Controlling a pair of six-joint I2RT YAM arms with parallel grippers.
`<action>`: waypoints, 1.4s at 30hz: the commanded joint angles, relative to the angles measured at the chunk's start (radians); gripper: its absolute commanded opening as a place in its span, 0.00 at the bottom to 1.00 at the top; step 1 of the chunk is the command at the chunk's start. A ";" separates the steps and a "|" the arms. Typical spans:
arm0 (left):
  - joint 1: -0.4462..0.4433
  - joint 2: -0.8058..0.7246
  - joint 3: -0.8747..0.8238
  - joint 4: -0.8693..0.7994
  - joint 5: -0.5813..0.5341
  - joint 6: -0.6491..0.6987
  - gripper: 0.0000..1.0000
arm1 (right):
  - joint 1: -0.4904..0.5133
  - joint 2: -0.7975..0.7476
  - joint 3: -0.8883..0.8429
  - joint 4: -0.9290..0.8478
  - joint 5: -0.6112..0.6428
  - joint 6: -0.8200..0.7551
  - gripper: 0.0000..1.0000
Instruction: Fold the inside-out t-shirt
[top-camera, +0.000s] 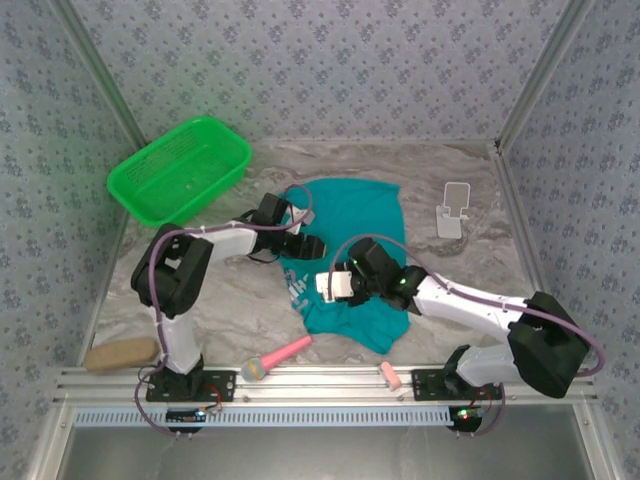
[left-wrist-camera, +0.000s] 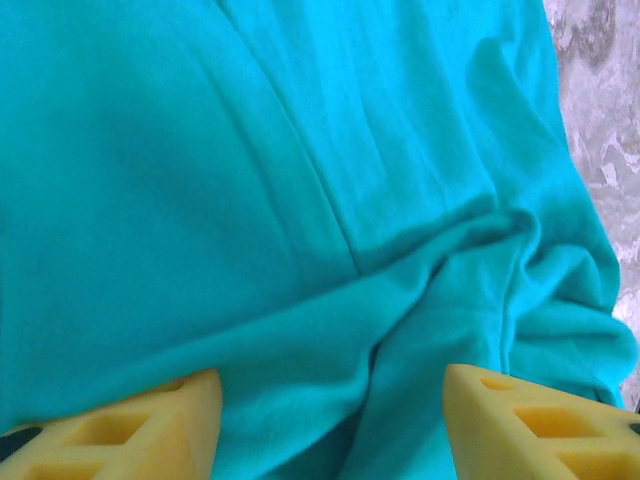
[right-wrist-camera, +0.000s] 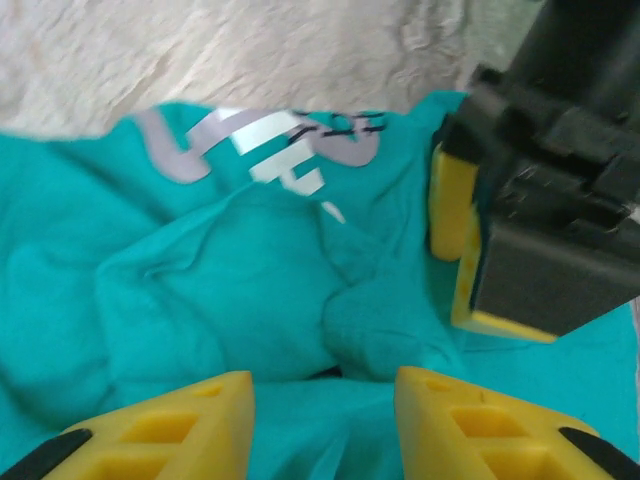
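Lighting is bright, diffuse and even, from overhead. On the grey marbled worktop (top-camera: 240, 300) the arms cast only faint, soft-edged shadows. In the wrist views the teal soft-cloth t-shirt (left-wrist-camera: 250, 200) looks oversaturated and slightly soft. The yellow fingers (right-wrist-camera: 170, 435) of the right claw (right-wrist-camera: 322, 390) blur at the lower edge.

A green mesh basket (top-camera: 180, 168) sits empty at the far left of a marbled tabletop (top-camera: 450, 265). A small white stand (top-camera: 452, 210) is upright at far right. Near left lies a tan block (top-camera: 121, 353); a pink-handled tool (top-camera: 277, 357) and a small pink piece (top-camera: 390, 376) rest by the near metal rail (top-camera: 330, 385).
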 joint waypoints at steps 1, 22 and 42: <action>-0.037 0.036 0.059 -0.009 0.035 0.009 0.60 | 0.010 0.045 0.000 0.084 -0.043 0.182 0.43; -0.003 -0.067 -0.011 0.000 0.274 -0.069 0.06 | -0.162 0.146 -0.093 0.203 -0.127 1.014 0.00; -0.120 0.029 0.087 -0.221 -0.026 0.218 0.44 | -0.252 0.179 -0.154 0.437 -0.491 0.942 0.00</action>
